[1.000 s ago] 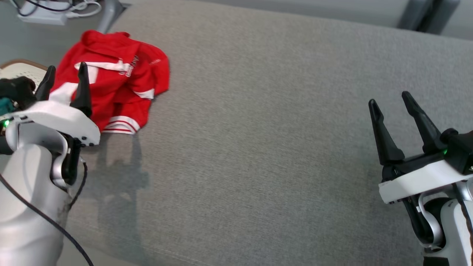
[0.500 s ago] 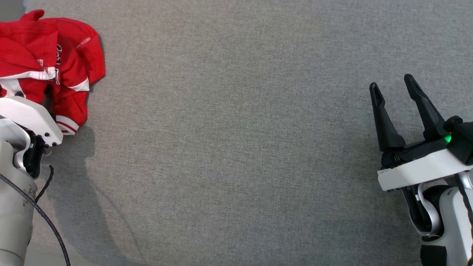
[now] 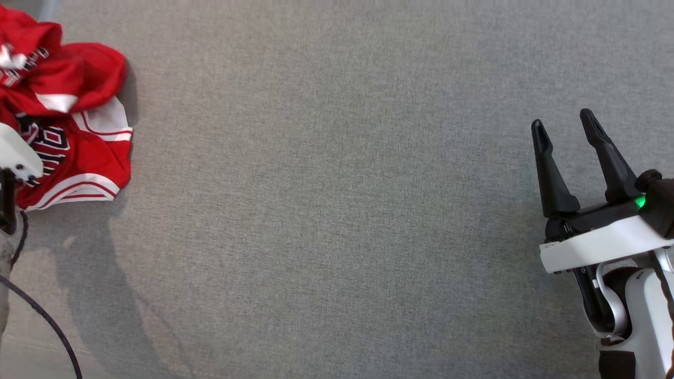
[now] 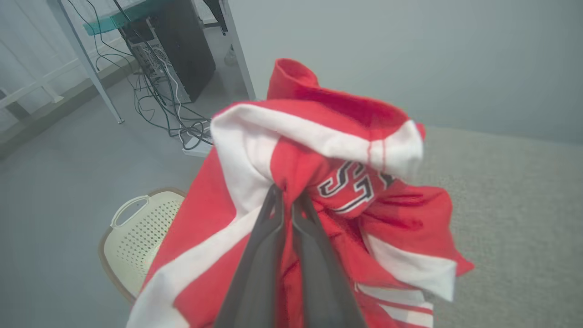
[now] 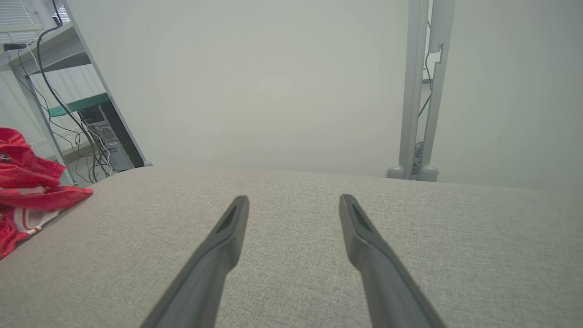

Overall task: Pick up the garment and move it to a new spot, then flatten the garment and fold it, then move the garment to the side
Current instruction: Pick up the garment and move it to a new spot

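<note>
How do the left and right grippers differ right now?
The left gripper is shut, pinching a fold of the red garment; the right gripper is open and holds nothing. The left gripper is by the left edge of the grey surface; the right gripper hovers over its bare right side, far from the garment. Both have two long dark fingers.

My left gripper (image 4: 287,193) is pinched tight on the garment (image 4: 337,107), fingers nearly touching. My right gripper (image 3: 562,120) hovers low on the right, fingers spread wide.
</note>
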You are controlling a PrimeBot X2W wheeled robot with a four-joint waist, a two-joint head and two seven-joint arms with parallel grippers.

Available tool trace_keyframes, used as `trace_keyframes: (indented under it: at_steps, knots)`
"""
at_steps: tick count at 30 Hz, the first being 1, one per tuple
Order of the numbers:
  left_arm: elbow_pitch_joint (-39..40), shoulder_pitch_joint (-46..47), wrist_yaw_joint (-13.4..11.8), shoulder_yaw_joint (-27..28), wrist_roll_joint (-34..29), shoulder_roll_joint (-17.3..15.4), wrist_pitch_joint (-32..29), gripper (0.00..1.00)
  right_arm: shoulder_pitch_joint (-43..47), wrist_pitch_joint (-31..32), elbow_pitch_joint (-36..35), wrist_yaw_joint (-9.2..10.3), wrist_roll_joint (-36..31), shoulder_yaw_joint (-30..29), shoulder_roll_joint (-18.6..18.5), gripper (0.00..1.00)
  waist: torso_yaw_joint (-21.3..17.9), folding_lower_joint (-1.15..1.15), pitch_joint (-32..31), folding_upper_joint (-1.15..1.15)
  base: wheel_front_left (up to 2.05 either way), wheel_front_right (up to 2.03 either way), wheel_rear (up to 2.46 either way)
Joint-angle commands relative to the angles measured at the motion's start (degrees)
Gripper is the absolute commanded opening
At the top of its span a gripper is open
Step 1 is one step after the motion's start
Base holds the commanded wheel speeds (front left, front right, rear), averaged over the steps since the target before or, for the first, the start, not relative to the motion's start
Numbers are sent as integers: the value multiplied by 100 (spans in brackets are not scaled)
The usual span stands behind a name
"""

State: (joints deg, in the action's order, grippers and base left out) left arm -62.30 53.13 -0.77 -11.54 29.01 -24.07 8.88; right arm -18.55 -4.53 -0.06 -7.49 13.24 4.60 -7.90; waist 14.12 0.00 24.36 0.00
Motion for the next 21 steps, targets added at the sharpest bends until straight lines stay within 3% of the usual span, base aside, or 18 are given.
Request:
trace_keyframes:
  at_steps: [1, 7, 12, 18, 21]
  knots:
    - [131, 99, -41, 71, 46, -87, 264, 0, 105, -46, 17, -1, 9, -42, -4, 100, 33, 0, -244, 0, 0, 0, 0]
    - [616, -13, -63, 201, 75, -175, 537, 0, 264, -89, 37, -1, 22, -115, 47, 100, 47, 0, -619, 0, 0, 0, 0]
    - [1556, -371, -196, 323, 10, -271, 605, 0, 450, -139, 39, -1, 29, -169, 115, 100, -22, 0, -1024, 0, 0, 0, 0]
    - [3288, -1384, -599, 420, 10, -290, 538, 0, 704, -177, 2, -1, 79, -249, 217, 100, -229, 0, -1458, 0, 0, 0, 0]
    - [4422, -2040, -921, 437, -36, -313, 346, 0, 834, -179, -57, -1, 79, -299, 254, 100, -353, 0, -1588, 0, 0, 0, 0]
